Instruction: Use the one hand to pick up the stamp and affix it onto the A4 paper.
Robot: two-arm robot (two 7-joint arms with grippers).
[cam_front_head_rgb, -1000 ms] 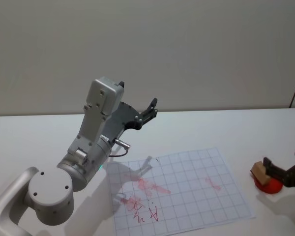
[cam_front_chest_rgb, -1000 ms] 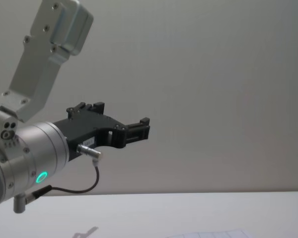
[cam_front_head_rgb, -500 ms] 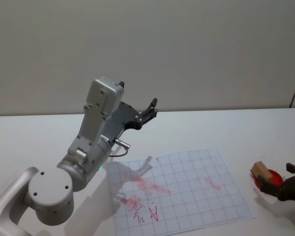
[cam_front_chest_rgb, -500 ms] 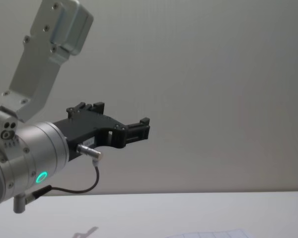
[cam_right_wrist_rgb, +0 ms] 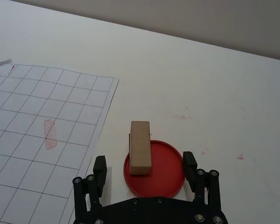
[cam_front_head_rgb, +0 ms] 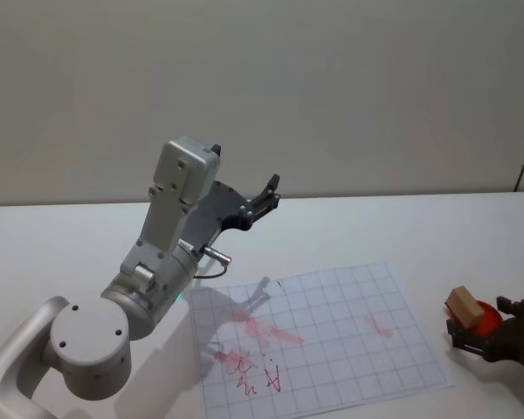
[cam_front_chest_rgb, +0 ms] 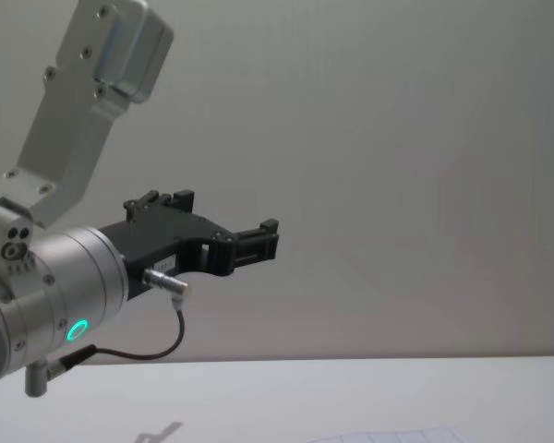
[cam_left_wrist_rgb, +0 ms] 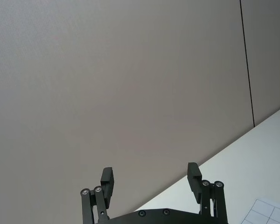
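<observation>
The stamp (cam_right_wrist_rgb: 140,147) is seen resting on the red ink pad (cam_right_wrist_rgb: 165,173), on the tabletop (cam_front_head_rgb: 402,231) at 3 o'clock of the A4 paper (cam_front_head_rgb: 323,332). The right end effector (cam_right_wrist_rgb: 144,163) is placed low at about 4 o'clock of the stamp in the head view, its fingers apart and clamped on nothing. For a sound grasp, the fingers should be advanced until the block's long flanks are bracketed, then closed squarely. Its long axis appears to run from 10 to 4 o'clock, in line with the approach. The left end effector (cam_front_head_rgb: 264,196), fingers spread, is parked high at 11 o'clock of the sheet.
</observation>
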